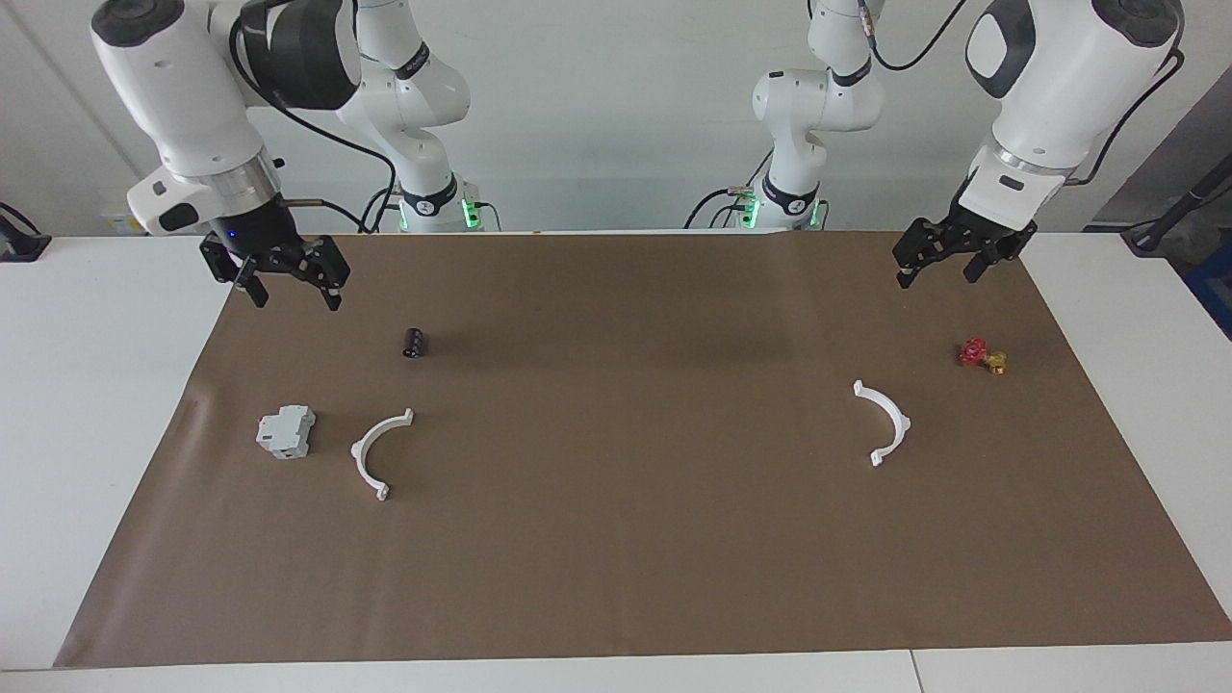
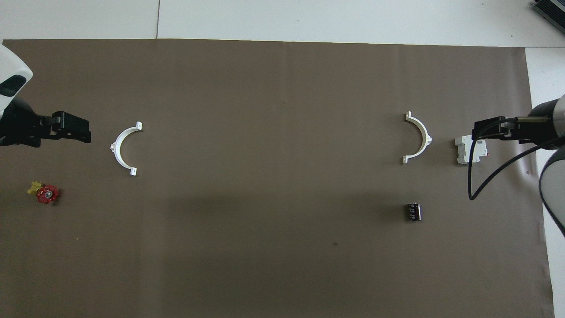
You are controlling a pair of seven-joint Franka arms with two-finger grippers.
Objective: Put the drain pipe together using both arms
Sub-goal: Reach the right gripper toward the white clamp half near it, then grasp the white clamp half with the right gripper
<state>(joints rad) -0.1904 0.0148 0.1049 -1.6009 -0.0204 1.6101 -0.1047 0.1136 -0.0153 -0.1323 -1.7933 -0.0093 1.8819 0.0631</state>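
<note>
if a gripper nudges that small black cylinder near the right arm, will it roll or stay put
The black cylinder appears to lie on its side on the flat brown mat, so a sideways nudge would probably roll it. It looks small, so likely light. Nothing stands close beside it, so little would stop it.

A: We see a white table (image 1: 96,404) with a brown mat (image 1: 626,539) spread on it.

B: On the mat we count 2 white half-rings (image 1: 378,452) (image 1: 884,422), lying well apart. A grey-white box (image 1: 286,431) sits just beside one, a black cylinder (image 1: 414,342) nearer the robots, a red-and-yellow piece (image 1: 982,355) toward the left arm's end.
</note>
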